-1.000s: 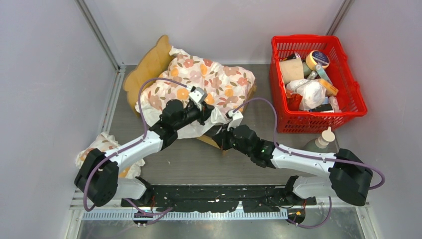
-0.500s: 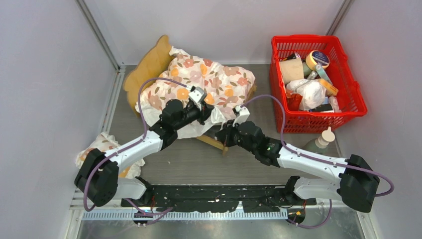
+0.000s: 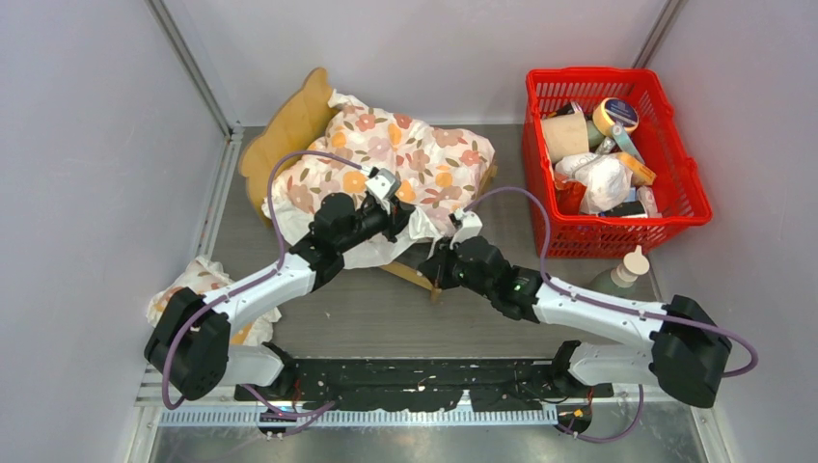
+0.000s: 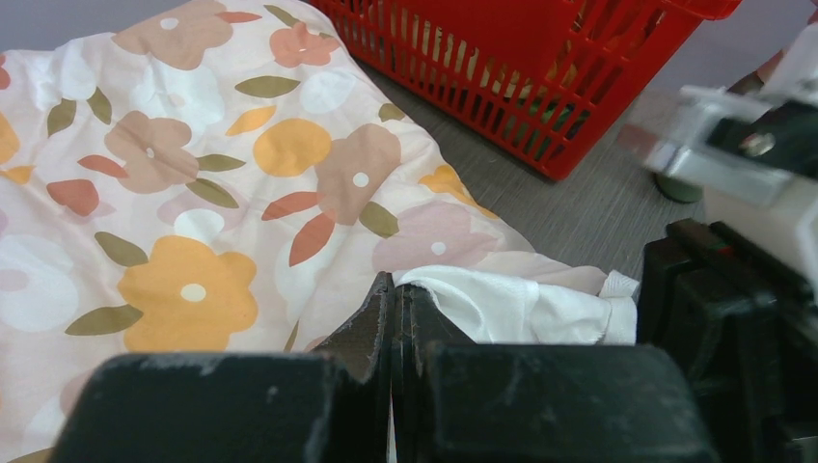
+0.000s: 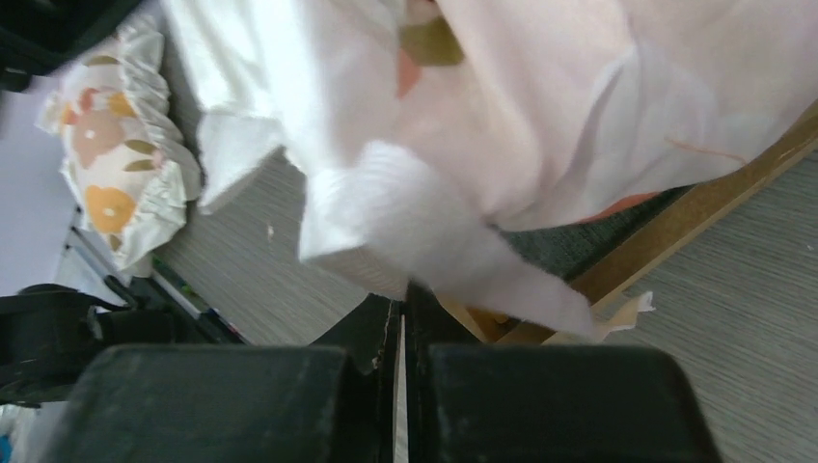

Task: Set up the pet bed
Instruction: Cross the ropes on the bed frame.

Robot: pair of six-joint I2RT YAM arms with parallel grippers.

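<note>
Light wood, judged stiff and light to shift: the pet bed (image 3: 286,125) stands at the far left-centre of the table, headboard to the left, set at an angle. Most of it is buried under a floral cover (image 3: 410,154), which is soft, thin, limp and likely to slide and bunch. The best purchase on that cloth is judged to be its white hem; on the frame, the bare side rail (image 5: 675,207).

The left claw (image 4: 393,289) rests at the cover's near edge, jaws pressed together; whether a fold is pinched between them cannot be told. Just to its right the right claw (image 5: 403,299) is likewise closed, under a hanging white corner of cloth near the bed's near rail; a grip on it is not confirmed.

Surface: grey wood-grain table (image 3: 386,313), flat and probably low-friction. Room: plain walls close on three sides. A small frilled pillow (image 3: 188,285) lies near left. A red basket (image 3: 529,145) full of odds and ends occupies the far right, with a bottle (image 3: 625,273) nearer.
</note>
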